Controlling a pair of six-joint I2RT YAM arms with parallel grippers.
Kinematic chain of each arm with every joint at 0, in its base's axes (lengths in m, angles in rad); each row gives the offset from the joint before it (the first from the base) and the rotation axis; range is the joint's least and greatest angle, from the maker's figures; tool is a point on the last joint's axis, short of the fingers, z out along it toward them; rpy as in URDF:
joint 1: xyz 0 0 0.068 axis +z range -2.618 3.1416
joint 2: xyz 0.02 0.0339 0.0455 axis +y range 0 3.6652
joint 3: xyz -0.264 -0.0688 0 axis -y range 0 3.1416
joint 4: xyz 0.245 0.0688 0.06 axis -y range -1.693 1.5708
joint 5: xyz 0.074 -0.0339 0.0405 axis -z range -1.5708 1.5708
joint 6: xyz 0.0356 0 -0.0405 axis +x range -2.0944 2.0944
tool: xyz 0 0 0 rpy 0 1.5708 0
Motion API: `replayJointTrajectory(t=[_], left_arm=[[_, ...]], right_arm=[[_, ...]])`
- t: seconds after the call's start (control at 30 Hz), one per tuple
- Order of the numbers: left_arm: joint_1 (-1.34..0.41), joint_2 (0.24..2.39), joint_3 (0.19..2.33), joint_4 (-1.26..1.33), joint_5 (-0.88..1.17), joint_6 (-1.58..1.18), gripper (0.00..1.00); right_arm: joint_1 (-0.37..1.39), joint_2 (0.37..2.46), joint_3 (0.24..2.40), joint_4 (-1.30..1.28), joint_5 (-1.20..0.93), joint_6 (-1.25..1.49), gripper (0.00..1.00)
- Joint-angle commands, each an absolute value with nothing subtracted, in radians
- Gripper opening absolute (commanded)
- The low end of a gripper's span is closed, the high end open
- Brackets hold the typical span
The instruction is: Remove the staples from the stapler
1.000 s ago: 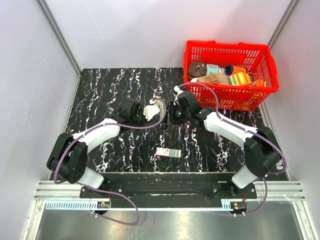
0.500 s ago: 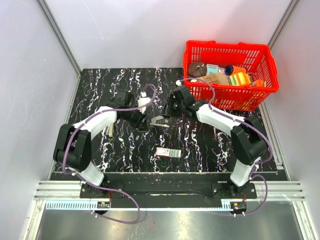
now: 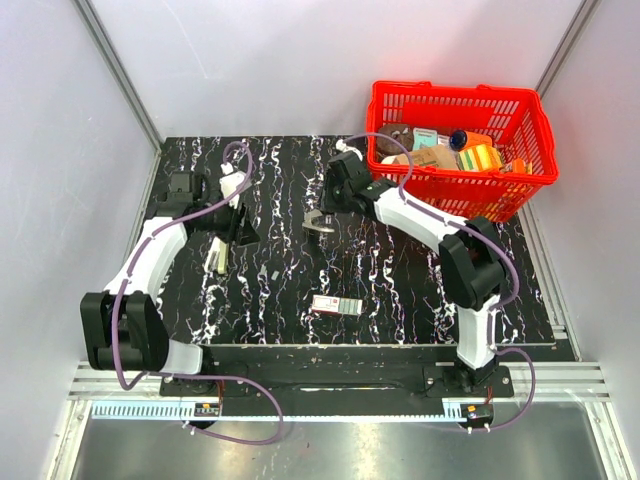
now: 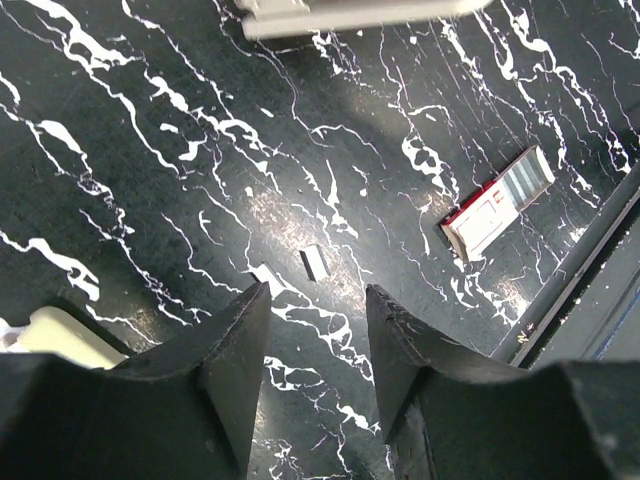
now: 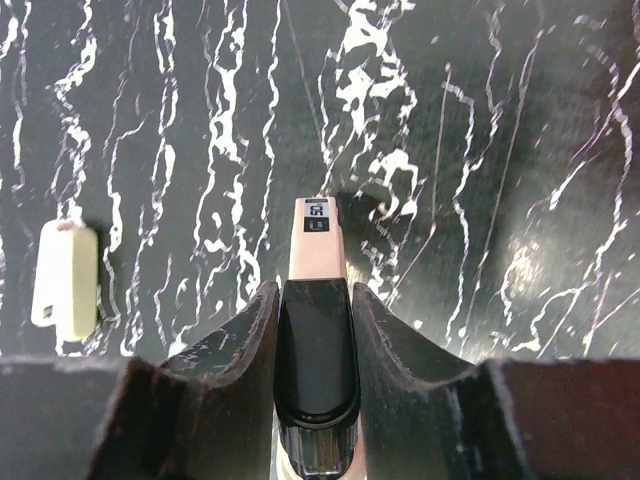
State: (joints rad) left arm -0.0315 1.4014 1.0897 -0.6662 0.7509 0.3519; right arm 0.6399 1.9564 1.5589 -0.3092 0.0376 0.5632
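My right pincer clamps the stapler toward the table's far edge. My left pincer stands apart, empty. I'd hold it level, firmly.

1 stapler, 1 red basket, 1 red-and-white box, 1 pale bar, 2 small loose strips, 2 grippers: left gripper, right gripper.

Left arm and right arm: white shells over chunky black joints, a purple cable looping off each. Black bases sit at the near edge. Left gripper, right gripper: matte black wedge fingers, edges lightly scuffed.
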Motion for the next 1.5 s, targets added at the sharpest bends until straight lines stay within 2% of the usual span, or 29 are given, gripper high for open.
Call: replayJointTrajectory(t=[0.0,0.2,0.47,0.5,0.6,0.63,0.73,0.93,1.2,1.47], left_arm=[[-0.008,1.384,1.043,-0.713,0.744,0.403,0.48],[0.000,1.423,0.988,-0.724,0.677,0.440,0.48],[0.028,1.390,0.917,-0.635,0.563,0.394,0.48],[0.029,1.384,0.913,-0.626,0.557,0.388,0.48],[0.029,1.384,0.905,-0.621,0.552,0.380,0.50],[0.028,1.384,0.902,-0.618,0.548,0.377,0.50],[0.029,1.381,0.888,-0.611,0.543,0.377,0.50],[0.029,1.376,0.867,-0.604,0.517,0.382,0.50],[0.028,1.330,0.842,-0.614,0.485,0.390,0.50],[0.028,1.310,0.874,-0.649,0.480,0.391,0.50]], right_arm=[[0.664,2.002,1.677,-0.267,0.187,0.448,0.00],[0.739,2.080,1.666,-0.210,0.400,0.354,0.00],[0.787,2.109,1.588,-0.218,0.402,0.431,0.01],[0.788,2.109,1.585,-0.230,0.397,0.437,0.10],[0.793,2.088,1.562,-0.258,0.396,0.459,0.49],[0.795,2.073,1.545,-0.258,0.396,0.465,0.59],[0.799,1.988,1.488,-0.264,0.408,0.483,0.68],[0.845,1.786,1.307,-0.311,0.436,0.543,0.70],[0.910,1.465,0.993,-0.406,0.379,0.695,0.61],[0.925,1.252,0.743,-0.469,0.267,0.851,0.55]])
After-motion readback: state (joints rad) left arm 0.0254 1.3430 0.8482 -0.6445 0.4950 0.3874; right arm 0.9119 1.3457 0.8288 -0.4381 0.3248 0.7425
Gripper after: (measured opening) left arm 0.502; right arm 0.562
